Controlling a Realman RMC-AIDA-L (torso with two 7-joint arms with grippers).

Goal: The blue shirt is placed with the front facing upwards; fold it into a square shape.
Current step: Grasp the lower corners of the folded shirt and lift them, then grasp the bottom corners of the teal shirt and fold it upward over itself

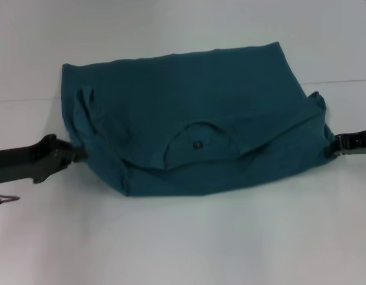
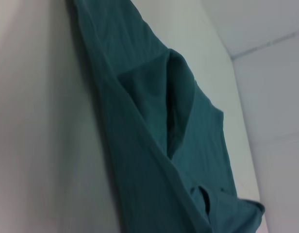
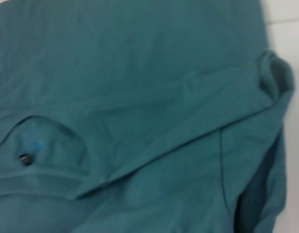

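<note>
Nearest the head camera: bare white table [image 1: 183,243], then the folded near edge of the blue shirt [image 1: 189,130], lying as a rough rectangle across the table's middle, long side running from 9 to 3 o'clock. Folded over on itself, with no print showing on the upper face. Round collar [image 1: 198,142] turned up near the front edge, around 6 o'clock of the cloth's centre, with a small dark label [image 1: 198,144] inside the opening. Creases fanning from the collar toward 3 o'clock, and a bunched sleeve fold along the 9 o'clock side. Left gripper [image 1: 82,153] at 9 o'clock, low over the table, tip touching the near left corner of the cloth, seemingly tucked into the fold; the jaws are nearly shut, most likely pinching fabric. Right gripper [image 1: 333,146] at 3 o'clock, tip meeting the puckered right corner of the shirt, where the cloth rises a little; jaws likewise nearly shut, most likely pinching fabric. Seen from the left wrist: shirt [image 2: 154,145] layers stacked, one sleeve fold standing open against the white surface. Seen from the right wrist: collar and label [image 3: 25,158] close up, plus a curled hem corner [image 3: 273,73] at the cloth's edge.
</note>
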